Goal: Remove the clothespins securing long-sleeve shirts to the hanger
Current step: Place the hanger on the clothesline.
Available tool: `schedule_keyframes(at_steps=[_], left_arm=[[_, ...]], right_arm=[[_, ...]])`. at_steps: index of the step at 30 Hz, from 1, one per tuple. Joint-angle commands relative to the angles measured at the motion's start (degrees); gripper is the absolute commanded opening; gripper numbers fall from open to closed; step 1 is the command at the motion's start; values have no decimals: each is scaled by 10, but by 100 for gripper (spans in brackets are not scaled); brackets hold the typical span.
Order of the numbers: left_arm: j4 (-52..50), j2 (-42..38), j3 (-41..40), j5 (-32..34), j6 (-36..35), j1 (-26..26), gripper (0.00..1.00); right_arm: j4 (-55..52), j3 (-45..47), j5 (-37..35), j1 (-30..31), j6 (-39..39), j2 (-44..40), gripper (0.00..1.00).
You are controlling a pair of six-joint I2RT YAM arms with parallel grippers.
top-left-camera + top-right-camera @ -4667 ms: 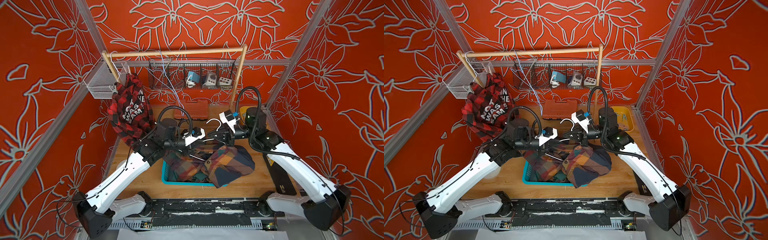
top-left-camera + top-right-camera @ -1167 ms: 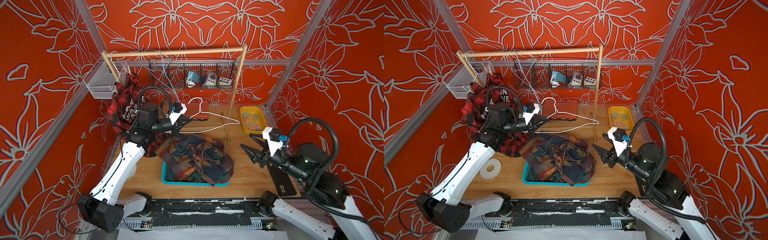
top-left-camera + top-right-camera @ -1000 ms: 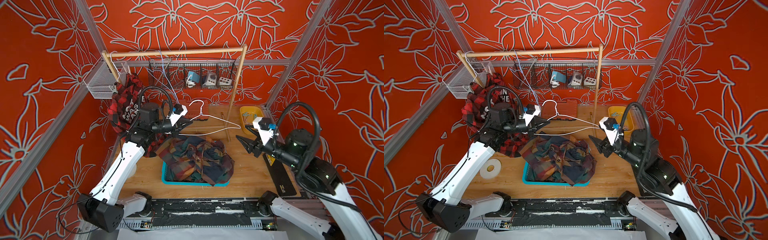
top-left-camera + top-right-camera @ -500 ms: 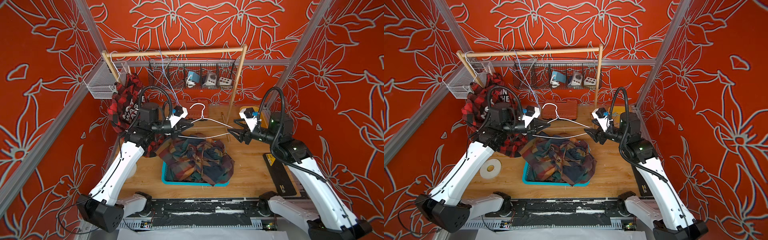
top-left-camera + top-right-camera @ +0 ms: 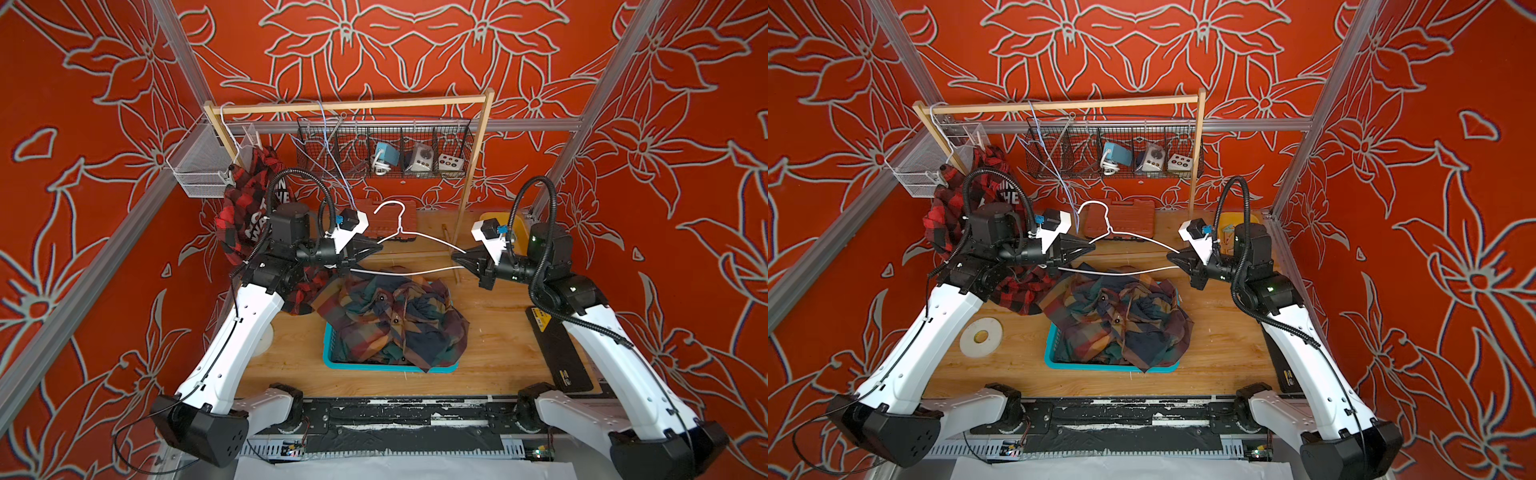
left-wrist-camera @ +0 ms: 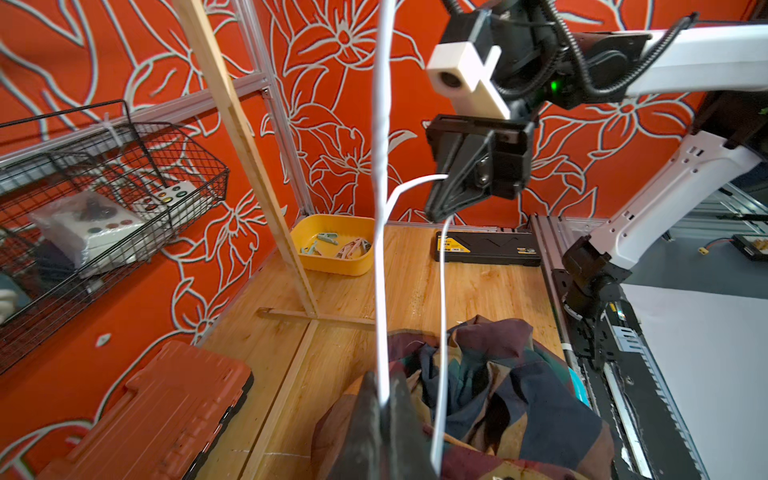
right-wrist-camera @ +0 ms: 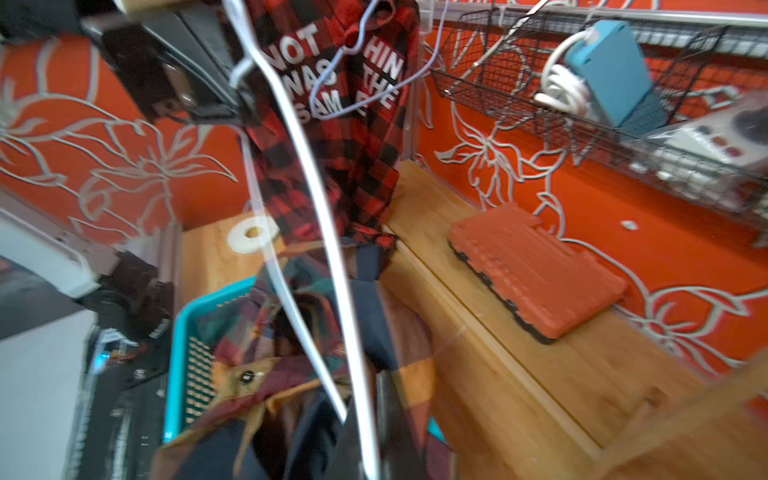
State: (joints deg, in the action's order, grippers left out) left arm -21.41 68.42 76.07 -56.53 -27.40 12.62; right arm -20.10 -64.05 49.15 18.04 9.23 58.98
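A bare white wire hanger (image 5: pixel 417 236) (image 5: pixel 1126 237) hangs level between my two grippers, above the basket. My left gripper (image 5: pixel 380 248) (image 5: pixel 1094 248) (image 6: pixel 382 399) is shut on its left end. At its right end my right gripper (image 5: pixel 454 257) (image 5: pixel 1169 256) (image 7: pixel 370 449) is shut on the wire. Two dark plaid long-sleeve shirts (image 5: pixel 395 316) (image 5: pixel 1121 320) lie heaped in the teal basket (image 5: pixel 386 368) (image 5: pixel 1100 365). The red-and-black shirt (image 5: pixel 241 208) (image 7: pixel 357 137) hangs at the rack's left end. Several clothespins (image 6: pixel 332 241) lie in the yellow tray (image 6: pixel 332 266).
The wooden rack (image 5: pixel 345 106) stands at the back with a black wire basket (image 5: pixel 382 153) behind it and a white mesh basket (image 5: pixel 195 166) at its left. An orange case (image 6: pixel 158 411) lies under the rack. A tape roll (image 5: pixel 980 336) and a black box (image 5: pixel 557 353) flank the basket.
My right arm swung in from the front right to the hanger's right end and its jaws closed on the wire. The left gripper kept its hold and lowered the hanger a little.
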Motion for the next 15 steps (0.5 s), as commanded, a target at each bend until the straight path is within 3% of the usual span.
schedule_keyframes(at_steps=[1,3,5,7,9,15], left_arm=[[26,-17,9,-19,9,3,0],[34,-22,7,-13,15,3,10],[47,-27,4,-4,25,2,34],[57,-35,2,4,32,1,68],[71,-45,-2,17,39,1,82],[145,-89,-30,65,67,-1,88]], right_arm=[[12,8,-11,-6,-32,-30,0],[-5,8,-20,-6,-41,-49,0],[-21,4,-36,-7,-53,-69,0],[-48,-4,-49,-10,-62,-82,0],[-84,-14,-68,-15,-66,-92,0],[-176,10,-89,-24,-68,-130,0]])
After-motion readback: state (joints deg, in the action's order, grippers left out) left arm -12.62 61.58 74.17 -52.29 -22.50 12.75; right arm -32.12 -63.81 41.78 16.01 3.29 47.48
